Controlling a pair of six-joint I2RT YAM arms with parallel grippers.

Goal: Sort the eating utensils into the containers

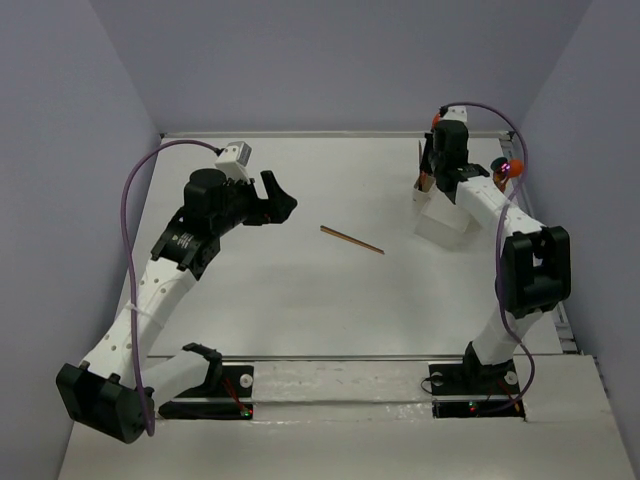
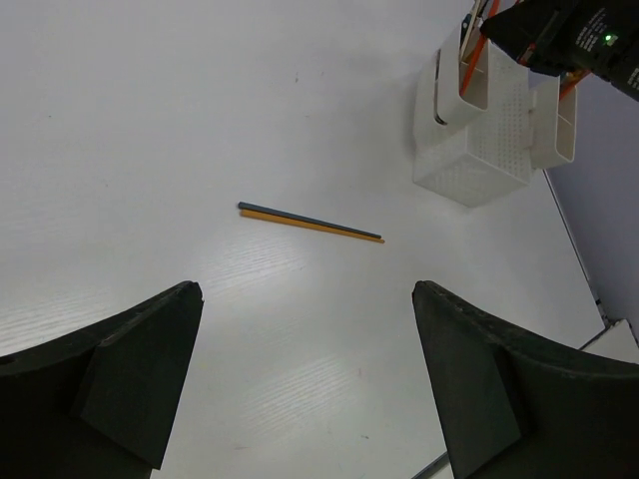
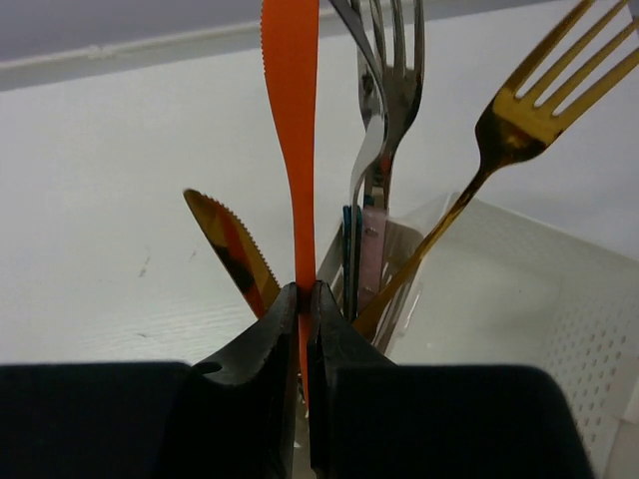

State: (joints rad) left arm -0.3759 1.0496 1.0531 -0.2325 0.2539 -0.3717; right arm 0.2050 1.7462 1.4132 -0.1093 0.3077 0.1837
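Observation:
My right gripper (image 3: 308, 289) is shut on an orange-red knife (image 3: 290, 120) and holds it upright at a small cup at the end of the white bin (image 3: 529, 299). In that cup stand a gold knife (image 3: 228, 249), a shiny fork (image 3: 387, 90) and a gold fork (image 3: 529, 110). A gold stick and a dark blue stick (image 2: 310, 222) lie side by side on the table, also seen in the top view (image 1: 352, 240). My left gripper (image 2: 305, 289) is open and empty, above the table, left of the sticks (image 1: 275, 200). The bin (image 2: 479, 150) sits at the far right.
The right arm (image 1: 500, 215) reaches over the bin (image 1: 440, 225) near the back right corner. Grey walls close the table at the back and sides. A metal rail (image 1: 340, 358) runs along the near edge by the arm bases.

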